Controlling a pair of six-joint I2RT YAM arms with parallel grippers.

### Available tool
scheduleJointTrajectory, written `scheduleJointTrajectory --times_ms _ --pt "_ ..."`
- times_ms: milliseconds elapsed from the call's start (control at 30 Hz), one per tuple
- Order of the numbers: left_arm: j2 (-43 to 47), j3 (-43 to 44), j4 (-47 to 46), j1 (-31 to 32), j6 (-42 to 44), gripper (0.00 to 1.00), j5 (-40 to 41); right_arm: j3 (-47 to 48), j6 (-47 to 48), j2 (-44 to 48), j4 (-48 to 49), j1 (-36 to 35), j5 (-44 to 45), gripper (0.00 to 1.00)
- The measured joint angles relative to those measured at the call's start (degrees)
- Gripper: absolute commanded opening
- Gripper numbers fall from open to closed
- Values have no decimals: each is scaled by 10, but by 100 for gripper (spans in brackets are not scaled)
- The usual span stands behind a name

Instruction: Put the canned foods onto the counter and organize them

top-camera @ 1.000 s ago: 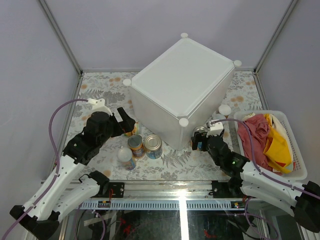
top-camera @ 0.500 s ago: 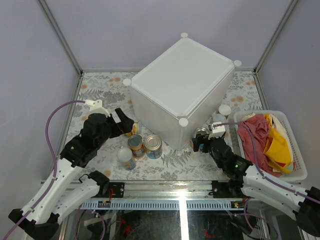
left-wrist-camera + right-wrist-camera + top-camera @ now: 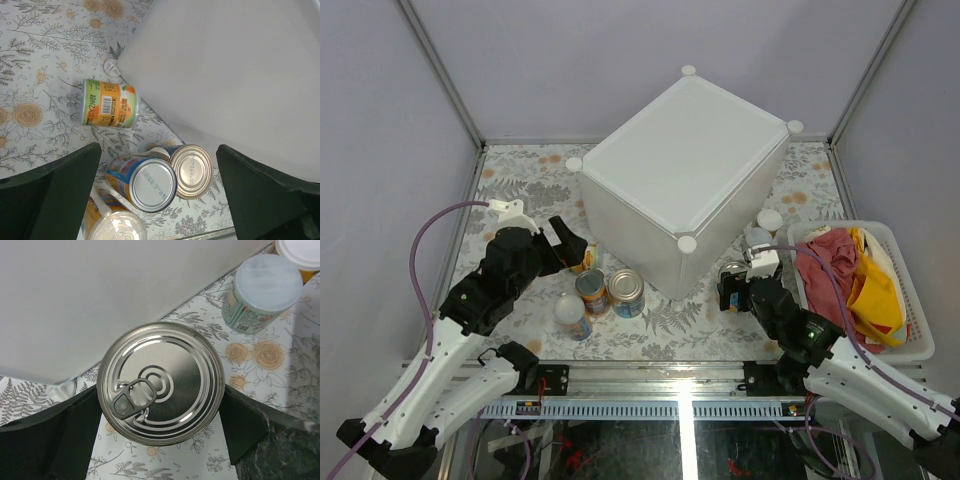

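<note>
Changed: the right tool (image 3: 734, 291) has drawn a little nearer and to the right, off the near corner of the white cube counter (image 3: 680, 150), and the pull-tab can (image 3: 160, 382) has come with it.
Right tool: its fingers press on either side of the pull-tab can, pinching it. Whether the can is off the floral counter (image 3: 520, 180) cannot be told.
Meaning: this looks like the first can secured and backed out for a lift. No can stands on the cube's top, so the task is barely begun.
Left tool (image 3: 159, 150): spread wide and holding nothing, it hangs over the left group of cans.
Left group: the white-lidded can (image 3: 117, 230) is nearest. Just beyond it, the blue can (image 3: 147, 182) and the silver-topped can (image 3: 192, 171) stand touching. Farther still, the orange can (image 3: 111, 104) lies on its side against the cube's wall.
Right, beyond the held can: a pale-lidded can (image 3: 265, 287), then a white-lidded tin (image 3: 300, 250), both upright by the cube's right wall.
In the way: the cube's near corner stands close to the held can, so a straight rise probably risks clipping it. The cloth basket (image 3: 910, 345) bounds the right side.
</note>
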State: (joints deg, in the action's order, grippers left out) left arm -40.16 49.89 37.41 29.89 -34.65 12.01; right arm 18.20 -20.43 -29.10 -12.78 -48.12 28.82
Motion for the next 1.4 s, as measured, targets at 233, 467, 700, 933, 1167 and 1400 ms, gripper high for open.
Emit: scheduleJointTrajectory --times_ms 233,467,700,933,1167,1400 --pt "-1 0 0 0 0 100 0 92 20 -6 -65 0 2 0" --pt "-2 0 0 0 0 100 5 188 40 -21 -104 0 7 0" --pt "-4 0 0 0 0 100 5 309 61 -62 -155 0 21 0" --pt "-4 0 0 0 0 100 6 428 86 -96 -188 0 39 0" --pt "-4 0 -1 0 1 100 6 501 117 -124 -189 0 60 0" --pt "-7 0 -1 0 5 100 6 559 160 -178 -177 0 74 0"
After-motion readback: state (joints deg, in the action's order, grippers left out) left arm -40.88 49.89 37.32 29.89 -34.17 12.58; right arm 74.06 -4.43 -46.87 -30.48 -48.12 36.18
